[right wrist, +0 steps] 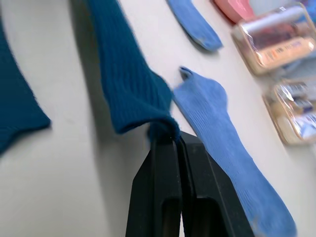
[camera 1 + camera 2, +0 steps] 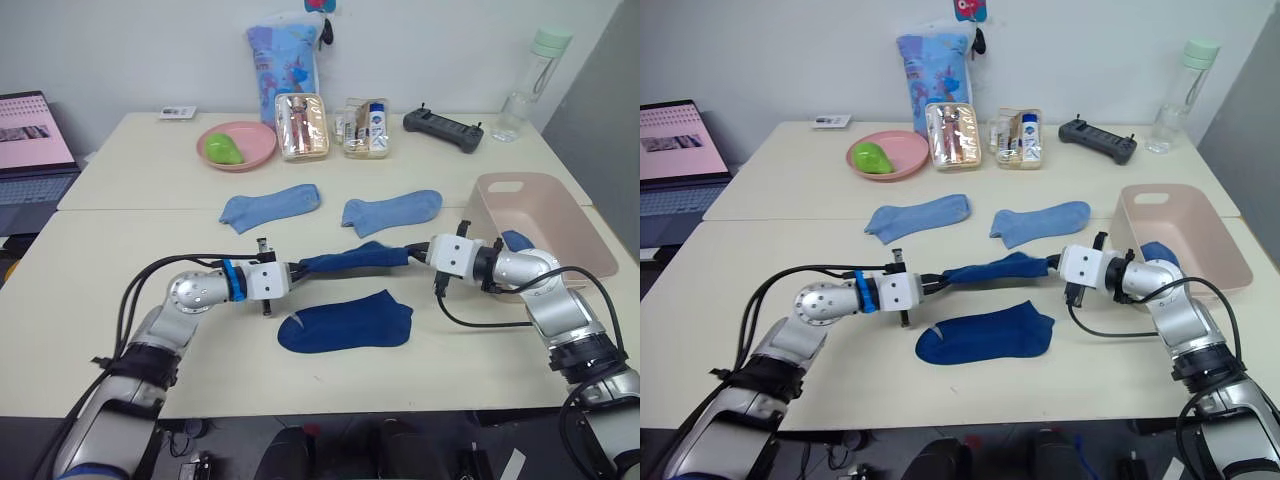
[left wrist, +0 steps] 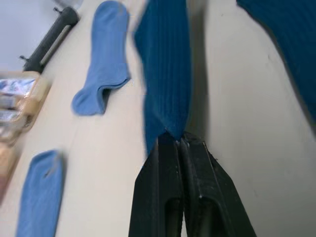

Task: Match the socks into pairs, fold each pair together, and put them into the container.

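Two grippers pinching dark blue sock (image 2: 355, 258), ends hidden

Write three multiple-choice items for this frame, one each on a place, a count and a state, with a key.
1. Where is the flat dark royal blue knit sock?
A. In the bin
B. On the table nearer the robot than the stretched one
C. On the plate

2. How many light sky blue knit socks lie on the cream table?
A. One
B. Two
C. Four

3. How is the stretched dark royal blue knit sock held?
A. By both pincers, one at each end
B. By the left pincer alone
C. Lying free

Key: 1 B, it lies flat below the held sock in the head views. 2 B, one lies beside the other. 3 A, the left pincer and right pincer are each shut on an end.
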Available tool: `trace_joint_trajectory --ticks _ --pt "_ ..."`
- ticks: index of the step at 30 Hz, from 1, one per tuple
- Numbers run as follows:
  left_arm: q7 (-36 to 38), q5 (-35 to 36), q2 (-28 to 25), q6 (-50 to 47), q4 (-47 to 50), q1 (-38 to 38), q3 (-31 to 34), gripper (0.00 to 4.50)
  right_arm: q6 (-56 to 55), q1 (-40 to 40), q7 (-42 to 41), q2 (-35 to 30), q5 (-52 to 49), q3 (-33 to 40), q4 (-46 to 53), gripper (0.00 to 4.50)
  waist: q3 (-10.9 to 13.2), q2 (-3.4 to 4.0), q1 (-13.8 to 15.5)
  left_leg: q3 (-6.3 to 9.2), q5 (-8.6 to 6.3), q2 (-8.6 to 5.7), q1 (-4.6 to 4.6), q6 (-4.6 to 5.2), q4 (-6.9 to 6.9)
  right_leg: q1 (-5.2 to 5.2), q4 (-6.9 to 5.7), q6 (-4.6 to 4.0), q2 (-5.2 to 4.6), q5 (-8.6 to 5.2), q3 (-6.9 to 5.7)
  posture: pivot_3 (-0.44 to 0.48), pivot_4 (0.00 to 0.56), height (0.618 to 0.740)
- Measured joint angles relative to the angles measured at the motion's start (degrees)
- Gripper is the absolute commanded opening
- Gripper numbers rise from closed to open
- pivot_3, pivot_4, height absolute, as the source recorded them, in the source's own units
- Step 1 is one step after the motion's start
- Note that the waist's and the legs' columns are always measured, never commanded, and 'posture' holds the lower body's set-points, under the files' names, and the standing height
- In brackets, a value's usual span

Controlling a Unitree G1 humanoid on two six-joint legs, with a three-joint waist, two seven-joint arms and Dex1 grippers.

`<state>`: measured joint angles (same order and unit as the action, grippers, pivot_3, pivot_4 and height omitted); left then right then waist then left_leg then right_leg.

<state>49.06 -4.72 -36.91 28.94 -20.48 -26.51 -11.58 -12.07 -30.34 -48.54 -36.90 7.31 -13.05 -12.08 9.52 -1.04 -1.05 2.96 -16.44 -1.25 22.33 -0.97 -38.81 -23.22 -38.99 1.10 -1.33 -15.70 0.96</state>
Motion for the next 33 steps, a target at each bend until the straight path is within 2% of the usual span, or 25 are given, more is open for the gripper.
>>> trace_joint_trajectory --ticks 3,6,11,15,18,25,33 --pt "-0.8 1.6 -3.5 -4.4 10.4 9.4 4.0 0.03 -4.9 -0.7 0.0 1.9 0.9 -2.1 -2.3 0.0 0.0 0.01 -0.5 -0.07 -0.01 0.02 -0.02 0.01 0.03 -0.01 0.04 0.0 -0.03 0.0 0.05 0.0 0.15 0.74" --pt "-1.6 1.4 -3.9 -7.2 15.5 16.5 4.7 0.0 -8.1 -0.6 -1.0 2.0 1.2 -3.7 -5.1 0.66 0.0 0.06 -0.5 -0.04 -0.01 0.03 -0.01 0.01 0.03 0.0 0.02 0.0 -0.03 0.0 0.0 0.0 0.15 0.74" --pt "-3.5 0.1 -3.1 -9.8 19.8 19.9 4.6 0.0 -10.4 -0.3 -4.1 -0.6 0.6 -3.9 -6.1 2.39 0.0 0.05 0.4 -0.03 -0.01 -0.01 -0.01 0.02 0.0 0.04 0.02 -0.01 -0.04 0.01 0.0 0.0 0.15 0.74" --pt "-4.4 -0.2 -2.8 -10.3 21.0 20.0 4.6 0.0 -10.4 2.8 -8.1 -6.7 -0.4 -3.0 -4.3 2.39 0.0 0.06 0.8 -0.05 -0.01 0.01 0.01 0.02 0.02 0.02 0.06 -0.01 -0.04 0.0 0.0 0.0 0.15 0.74" --pt "-4.5 -0.2 -2.8 -10.4 21.0 20.0 4.6 0.0 -9.7 3.8 -9.4 -7.6 -2.8 -1.3 -2.0 2.39 0.0 0.06 0.5 -0.09 -0.01 0.07 -0.08 0.02 0.03 0.04 0.0 -0.02 -0.02 0.01 0.02 0.0 0.15 0.74" --pt "-4.5 -0.2 -2.7 -10.5 20.8 18.5 4.4 0.0 -5.9 6.3 -9.7 -3.8 -4.1 -1.8 6.3 2.39 0.0 0.06 0.2 -0.07 -0.01 0.1 -0.13 0.02 0.04 0.08 0.0 -0.02 0.03 0.01 0.01 0.0 0.15 0.74" --pt "-4.5 -0.2 -2.7 -10.7 20.6 18.5 4.3 0.0 -8.1 8.5 -7.8 -3.2 1.0 -3.8 7.2 2.39 0.0 0.06 0.8 -0.09 -0.01 0.06 -0.13 0.02 0.04 0.07 0.01 -0.02 0.0 0.01 0.01 0.0 0.15 0.74"
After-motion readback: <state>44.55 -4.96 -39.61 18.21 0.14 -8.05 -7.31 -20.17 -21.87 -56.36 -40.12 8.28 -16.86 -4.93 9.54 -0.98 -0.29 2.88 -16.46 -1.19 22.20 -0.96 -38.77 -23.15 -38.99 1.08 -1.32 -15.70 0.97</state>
